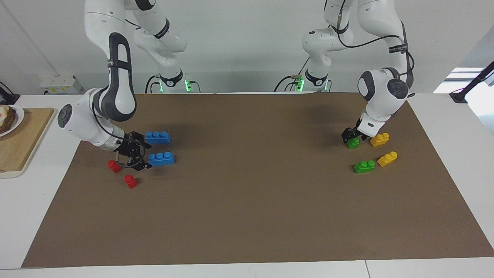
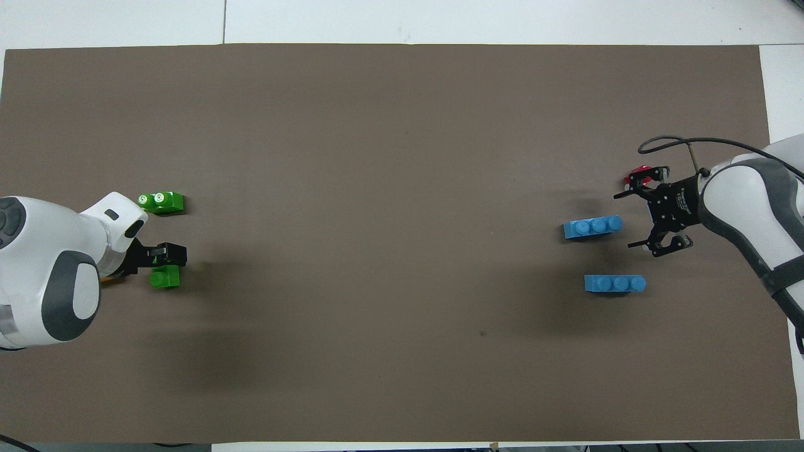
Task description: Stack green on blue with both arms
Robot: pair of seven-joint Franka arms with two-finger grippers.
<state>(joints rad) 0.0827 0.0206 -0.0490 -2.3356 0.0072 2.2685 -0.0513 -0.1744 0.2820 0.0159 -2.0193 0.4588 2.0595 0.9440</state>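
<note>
Green brick [image 1: 352,143] directly under left end effector [image 1: 350,136], on brown mat [image 1: 251,200].

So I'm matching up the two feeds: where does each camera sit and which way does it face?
Facing view: high across the table, facing the robots; both arms whole, left gripper at a green brick.
Overhead view: above the robots' end, looking steeply down; only forearms and the grippers show.
Shared: blue bricks, half a turn apart.
</note>
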